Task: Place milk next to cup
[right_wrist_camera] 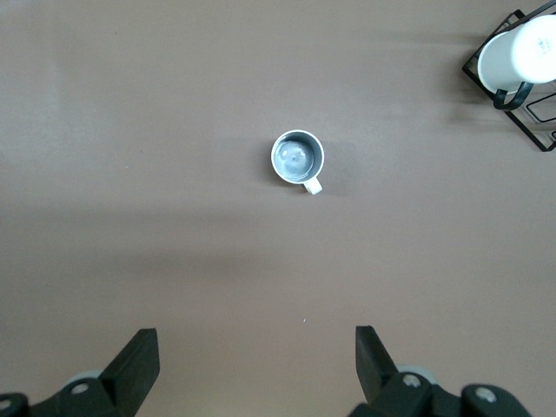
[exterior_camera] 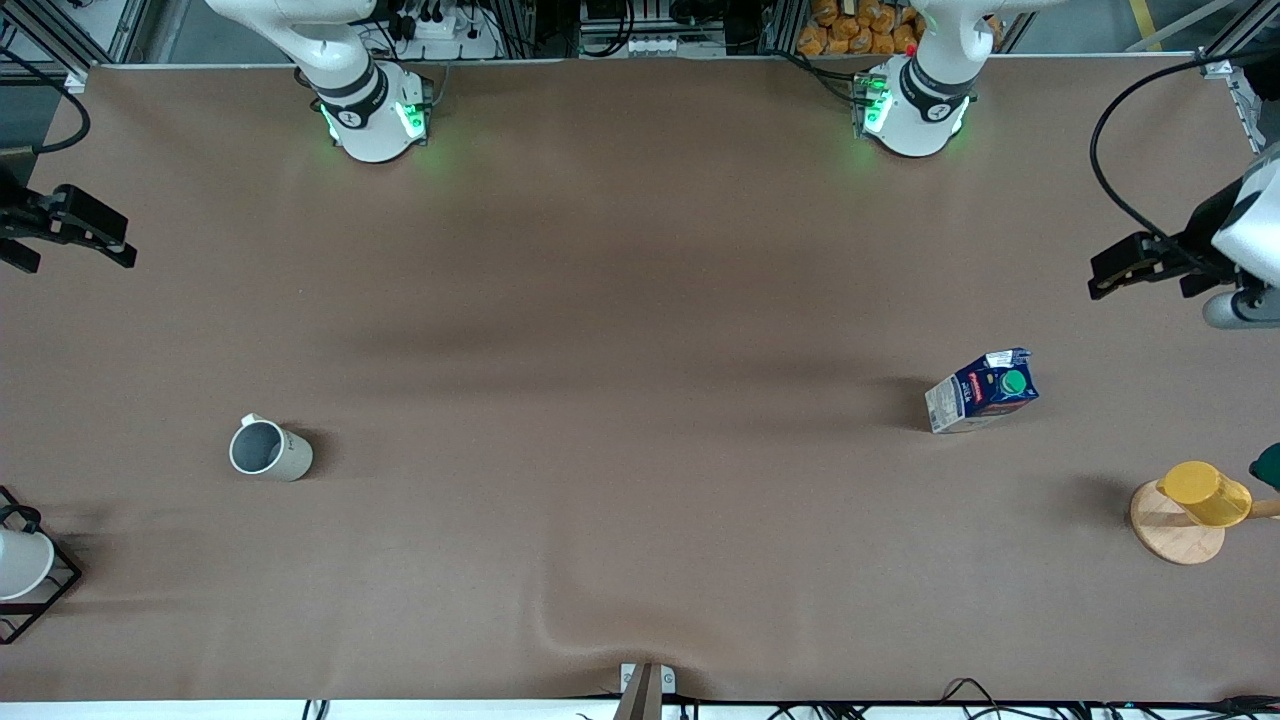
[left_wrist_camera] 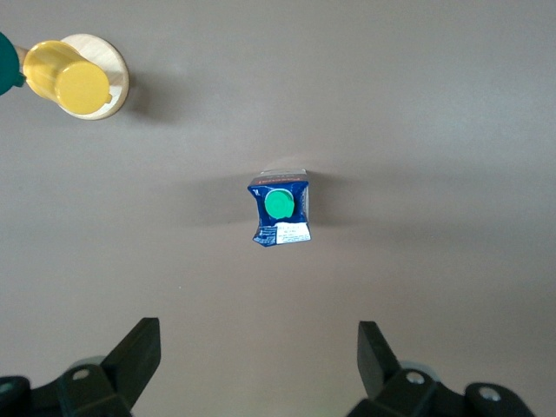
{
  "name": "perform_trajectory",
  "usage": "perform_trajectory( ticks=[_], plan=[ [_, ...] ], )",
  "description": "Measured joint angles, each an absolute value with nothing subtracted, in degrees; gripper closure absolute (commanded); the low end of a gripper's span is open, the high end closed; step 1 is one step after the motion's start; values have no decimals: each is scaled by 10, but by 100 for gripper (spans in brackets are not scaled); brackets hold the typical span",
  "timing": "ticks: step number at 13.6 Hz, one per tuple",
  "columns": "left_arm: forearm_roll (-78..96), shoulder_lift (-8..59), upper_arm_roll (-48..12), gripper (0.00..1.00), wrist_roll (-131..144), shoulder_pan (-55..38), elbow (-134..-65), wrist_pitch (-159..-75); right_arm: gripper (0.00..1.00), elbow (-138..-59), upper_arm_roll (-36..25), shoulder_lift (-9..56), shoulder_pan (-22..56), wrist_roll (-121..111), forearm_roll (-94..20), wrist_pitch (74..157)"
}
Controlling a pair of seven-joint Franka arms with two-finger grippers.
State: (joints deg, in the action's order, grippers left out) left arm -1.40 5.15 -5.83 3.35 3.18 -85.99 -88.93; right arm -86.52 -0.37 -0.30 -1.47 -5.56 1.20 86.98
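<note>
The milk (exterior_camera: 983, 391), a dark blue carton with a green cap, stands upright on the brown table toward the left arm's end. It also shows in the left wrist view (left_wrist_camera: 280, 208). The cup (exterior_camera: 268, 449), an off-white mug with a grey inside, stands toward the right arm's end and shows in the right wrist view (right_wrist_camera: 298, 158). My left gripper (exterior_camera: 1100, 280) is open and empty, high over bare table at the left arm's end, apart from the milk; its own view shows it too (left_wrist_camera: 259, 347). My right gripper (exterior_camera: 80, 255) is open and empty, high over bare table at the right arm's end (right_wrist_camera: 257, 352).
A yellow cup (exterior_camera: 1205, 493) hangs on a wooden stand with a round base nearer the front camera than the milk. A plain white cup (exterior_camera: 20, 565) sits in a black wire frame (exterior_camera: 55, 590) at the right arm's end. A dark green object (exterior_camera: 1268, 465) is beside the yellow cup.
</note>
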Motion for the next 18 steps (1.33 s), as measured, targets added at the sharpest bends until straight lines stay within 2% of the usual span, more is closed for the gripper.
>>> perform_trajectory(
  ticks=[10, 18],
  plan=[
    [-6, 47, -57, 0, 34, 32, -856, -890, 0, -866, -4, -1, -15, -56, 12, 868],
    [-5, 47, -57, 0, 34, 32, -856, -889, 0, -867, 0, 43, 3, -53, 11, 884]
  ],
)
